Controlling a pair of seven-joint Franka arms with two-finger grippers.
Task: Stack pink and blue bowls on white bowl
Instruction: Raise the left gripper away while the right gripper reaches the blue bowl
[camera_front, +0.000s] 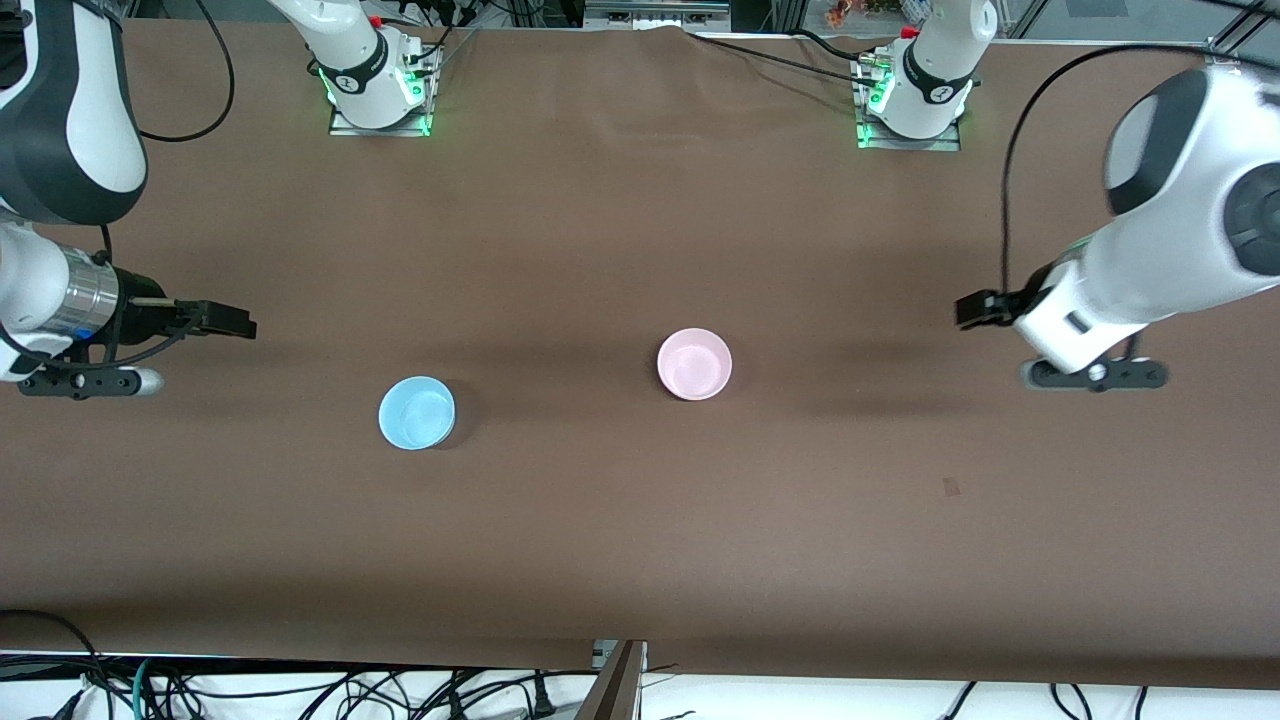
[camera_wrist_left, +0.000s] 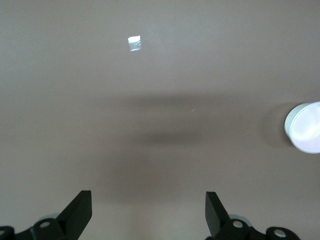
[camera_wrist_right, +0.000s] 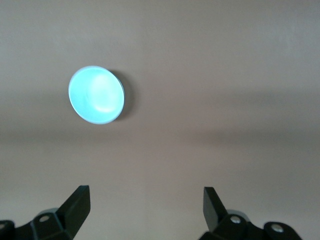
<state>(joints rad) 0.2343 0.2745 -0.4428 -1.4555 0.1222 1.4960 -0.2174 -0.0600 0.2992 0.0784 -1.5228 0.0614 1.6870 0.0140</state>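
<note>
The front view looks down from high over the table's (camera_front: 640, 520) near edge, facing the arm bases along the top edge. Each wrist view looks down on the cloth past its own fingers. The right wrist view shares the blue bowl (camera_wrist_right: 96, 95) (camera_front: 416, 412) with the front view; the left shares the pink bowl (camera_wrist_left: 305, 127) (camera_front: 694, 363).

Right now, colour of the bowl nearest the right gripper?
Light blue bowl; clearest in the front view.

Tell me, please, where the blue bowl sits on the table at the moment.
In the front view the blue bowl stands upright on the brown table, toward the right arm's end, slightly nearer the camera than the pink bowl and apart from it.
</note>
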